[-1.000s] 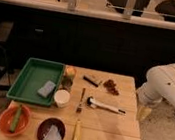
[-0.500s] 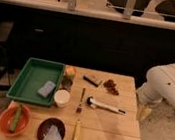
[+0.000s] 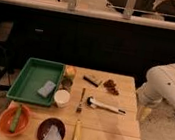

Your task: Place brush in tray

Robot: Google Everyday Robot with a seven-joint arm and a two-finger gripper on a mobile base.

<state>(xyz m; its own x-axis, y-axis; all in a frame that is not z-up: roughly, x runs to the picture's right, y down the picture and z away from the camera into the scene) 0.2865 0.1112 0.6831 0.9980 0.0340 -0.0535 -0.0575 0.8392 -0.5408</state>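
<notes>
Change check against the 2 previous views: none. The white arm sits at the same spot off the worktop's 3 o'clock edge, and every object lies where it lay. Judgement: the reach has not begun; the task is at its start.

The long slim white-handled brush (image 3: 106, 106) lies flat on the pale wooden worktop (image 3: 109, 139), right of centre, dark head toward 9 o'clock, dark tip toward 3 o'clock. It is untouched.

The large green rectangular plastic tray (image 3: 29, 77) sits at the worktop's 10 o'clock corner, well apart from the brush, with a grey-blue sponge-like block (image 3: 46, 88) in its right half. Its left half is bare green floor.

The pincer (image 3: 145, 113) hangs high beside the worktop's right edge, near the brush tip. Whether it is open or closed: cannot tell. It holds nothing that shows.

Room: bare wood around the brush toward 3 and 6 o'clock. Toward the tray, a thin dark fork (image 3: 81, 100) and a white cup (image 3: 61, 98) lie between; a carry should pass above them, over the tray's raised rim.
</notes>
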